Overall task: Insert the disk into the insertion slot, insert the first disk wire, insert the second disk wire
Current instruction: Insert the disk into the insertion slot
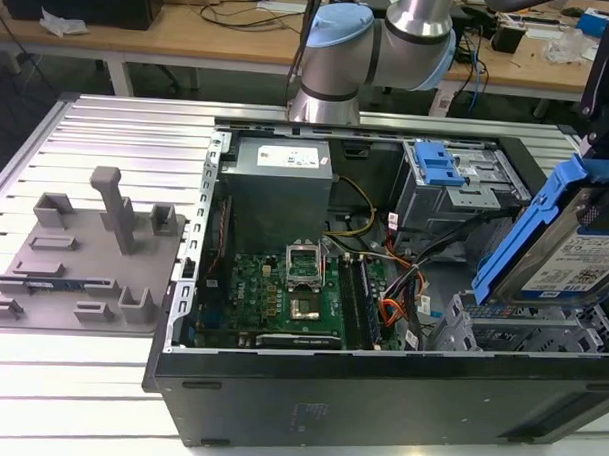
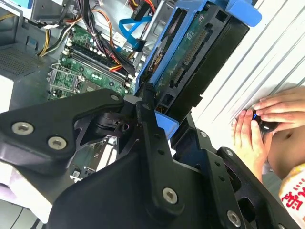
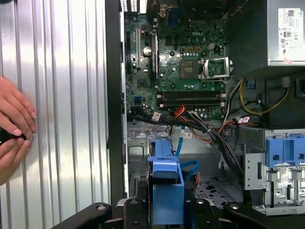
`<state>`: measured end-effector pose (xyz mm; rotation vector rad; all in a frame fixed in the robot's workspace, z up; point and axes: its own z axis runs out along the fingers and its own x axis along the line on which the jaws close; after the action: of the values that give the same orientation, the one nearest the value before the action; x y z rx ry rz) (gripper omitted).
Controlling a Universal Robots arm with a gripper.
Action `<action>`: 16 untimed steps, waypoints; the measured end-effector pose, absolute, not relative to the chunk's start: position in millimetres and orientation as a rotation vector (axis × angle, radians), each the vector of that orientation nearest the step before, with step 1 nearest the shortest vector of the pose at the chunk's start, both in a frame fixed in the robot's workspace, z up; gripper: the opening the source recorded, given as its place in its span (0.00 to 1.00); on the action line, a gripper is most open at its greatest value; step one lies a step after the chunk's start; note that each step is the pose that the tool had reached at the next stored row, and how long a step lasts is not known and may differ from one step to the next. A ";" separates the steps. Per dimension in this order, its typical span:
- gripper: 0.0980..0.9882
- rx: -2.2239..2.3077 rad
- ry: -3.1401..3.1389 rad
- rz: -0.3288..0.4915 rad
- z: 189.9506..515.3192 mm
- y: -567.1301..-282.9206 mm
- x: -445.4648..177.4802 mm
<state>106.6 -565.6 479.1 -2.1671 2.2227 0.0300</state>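
Gripper [image 3: 166,210]: you have it clamped tight on the disk [image 1: 574,252], holding it above the open case [image 1: 379,391].
Disk: tilted, its long axis slanting up toward the exterior view's right, lower end leading.
Insertion slot [image 1: 506,330]: just below that lower end, near but apart; the disk is not yet seated.
First disk wire [image 3: 188,167]: curled inside the case near the slot, not plugged into the disk.
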 end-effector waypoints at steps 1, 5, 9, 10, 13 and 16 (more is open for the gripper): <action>0.30 -2.167 2.223 0.030 478.6 -564.8 107.5; 0.30 -2.169 2.225 0.030 477.1 -554.5 113.6; 0.30 -2.181 2.238 0.026 476.1 -547.0 113.7; 0.30 -2.184 2.242 0.026 475.6 -545.3 113.7; 0.30 -2.188 2.247 0.025 474.8 -542.8 113.9; 0.30 -2.188 2.247 0.024 474.7 -542.7 114.0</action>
<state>114.0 -542.7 474.7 -2.1881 2.2467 0.0243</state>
